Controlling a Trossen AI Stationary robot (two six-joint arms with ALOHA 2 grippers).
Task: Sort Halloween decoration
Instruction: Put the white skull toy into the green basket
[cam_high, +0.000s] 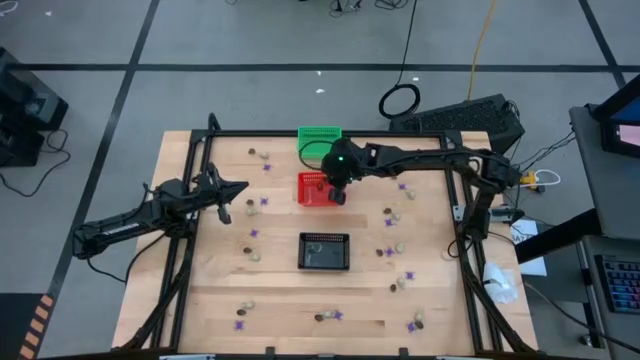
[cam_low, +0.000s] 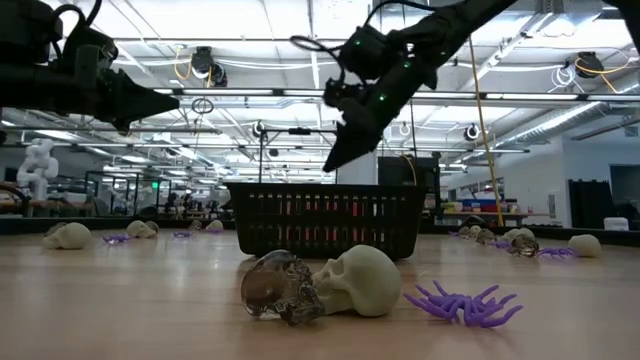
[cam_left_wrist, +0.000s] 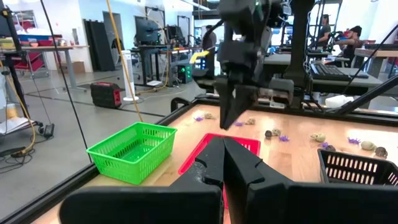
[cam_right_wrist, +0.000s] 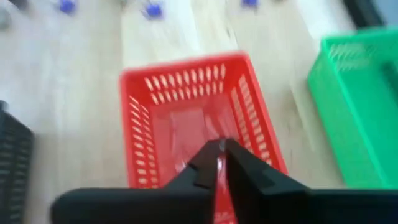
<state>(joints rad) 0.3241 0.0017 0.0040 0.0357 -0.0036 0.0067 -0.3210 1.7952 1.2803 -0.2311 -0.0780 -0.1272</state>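
Small Halloween trinkets lie scattered over the wooden table: purple spiders (cam_high: 264, 203), cream skulls (cam_high: 399, 246) and dark ones (cam_high: 320, 317). Close to the low camera lie a cream skull (cam_low: 360, 280), a dark glassy skull (cam_low: 275, 288) and a purple spider (cam_low: 465, 305). My right gripper (cam_right_wrist: 221, 149) hangs shut above the red basket (cam_right_wrist: 193, 118), slanting down, with nothing visible between its fingers; it also shows in the high view (cam_high: 338, 195) and in the low view (cam_low: 335, 160). My left gripper (cam_high: 240, 188) waits shut and level at the table's left.
A green basket (cam_high: 320, 140) stands at the far edge, just behind the red basket (cam_high: 315, 188). A black basket (cam_high: 325, 250) sits at mid-table. A black frame (cam_high: 300, 133) runs round the table's edges. Trinkets lie mostly to the left and right of the baskets and along the near edge.
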